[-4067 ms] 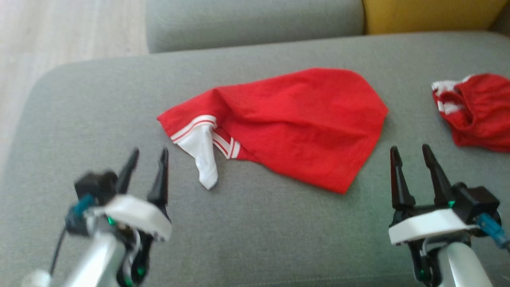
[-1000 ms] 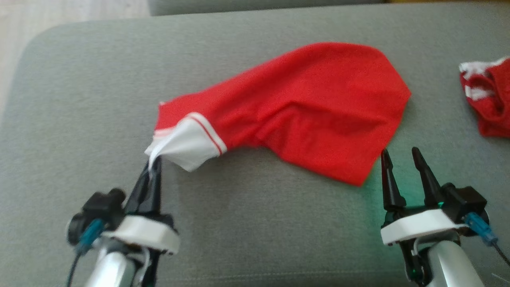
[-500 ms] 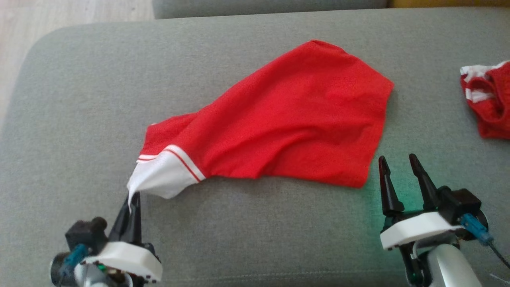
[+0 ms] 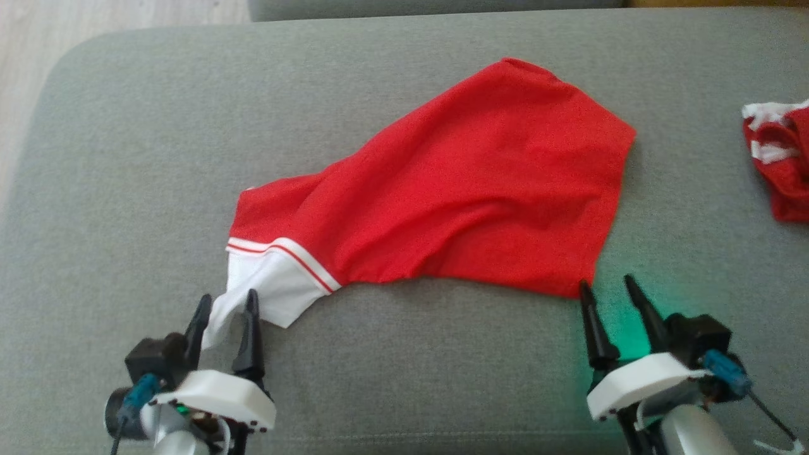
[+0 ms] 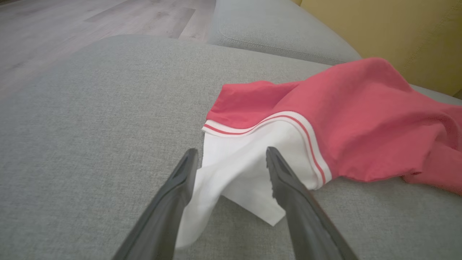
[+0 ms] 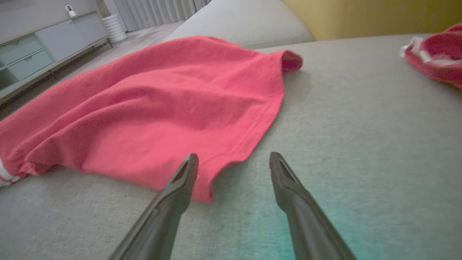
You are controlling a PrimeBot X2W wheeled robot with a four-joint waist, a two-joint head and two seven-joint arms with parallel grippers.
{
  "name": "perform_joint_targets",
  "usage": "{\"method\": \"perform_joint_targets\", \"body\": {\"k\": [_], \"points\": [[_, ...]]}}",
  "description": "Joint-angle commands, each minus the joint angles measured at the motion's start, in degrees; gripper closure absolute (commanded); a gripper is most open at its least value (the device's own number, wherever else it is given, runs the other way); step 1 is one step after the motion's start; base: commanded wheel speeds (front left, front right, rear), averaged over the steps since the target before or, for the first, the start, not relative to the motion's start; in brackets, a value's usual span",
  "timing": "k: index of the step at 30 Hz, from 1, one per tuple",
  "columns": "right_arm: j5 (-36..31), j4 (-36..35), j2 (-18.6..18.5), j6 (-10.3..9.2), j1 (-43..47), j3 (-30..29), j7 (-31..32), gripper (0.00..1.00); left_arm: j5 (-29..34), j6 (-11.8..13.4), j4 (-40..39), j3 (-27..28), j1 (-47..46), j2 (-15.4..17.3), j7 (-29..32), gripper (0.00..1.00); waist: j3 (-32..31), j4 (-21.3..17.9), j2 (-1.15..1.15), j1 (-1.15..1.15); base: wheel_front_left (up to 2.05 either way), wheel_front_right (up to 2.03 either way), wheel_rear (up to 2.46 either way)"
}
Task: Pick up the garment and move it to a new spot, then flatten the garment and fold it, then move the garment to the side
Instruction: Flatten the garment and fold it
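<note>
The left gripper's (image 4: pixel 227 309) (image 5: pixel 231 159) two long dark fingers (image 5: pixel 171 202) stand spread, tapering to narrow tips. The limp end of the white sleeve (image 4: pixel 268 294) (image 5: pixel 245 162) lies in the gap between them and drapes against one finger; neither finger pinches it. Behind the fingers sit a white wrist housing and a pale forearm, rising from the near edge of the sofa seat (image 4: pixel 126 158) (image 5: pixel 90 108) towards its near-left corner, the fingers pointing away from the robot.

The right gripper's (image 4: pixel 607 297) (image 6: pixel 234 162) fingers (image 6: pixel 171 202) are spread too and hold nothing. One tip sits just at the garment's (image 4: pixel 474 189) (image 5: pixel 361 119) (image 6: pixel 162 101) nearest red corner, the other over bare upholstery, where a green glow (image 4: pixel 632 316) falls on the weave. This arm comes up from the near edge towards the near-right corner.

The garment is a soft red knit, loosely wrinkled, lying across the middle of the seat from its sleeve end at the near left to a broad hemmed end towards the far right. The sleeve is white, joined to the red by a band of thin red and white stripes.

The seat is coarse grey woven fabric with a rounded far-left corner. A second red garment (image 4: pixel 780 164) (image 6: pixel 436 54), crumpled and trimmed in white, lies at the right edge, well apart.
</note>
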Motion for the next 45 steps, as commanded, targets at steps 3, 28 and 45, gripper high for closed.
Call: {"method": "perform_joint_targets", "body": {"k": [3,28,45], "points": [[2.18,1.15,-0.27,0.37,-1.6,2.8,0.29,0.0,1.17,-0.76,-2.58,1.8,-2.42,-0.45,-0.71,0.0,0.03,1.87,0.0,0.0,0.0,0.0,0.0],[-0.98,-1.45,-0.27,0.37,-6.23,-0.72,2.94,1.0,5.58,-2.92,-8.96,1.52,-1.5,-4.22,-0.75,0.0,0.43,-1.09,0.0,0.0,0.0,0.0,0.0],[-9.25,-10.21,-0.27,0.37,-0.22,-15.39,15.5,0.9,7.11,-4.15,-8.88,1.9,-2.68,-5.14,-0.75,0.0,2.43,-1.98,0.0,0.0,0.0,0.0,0.0]]}}
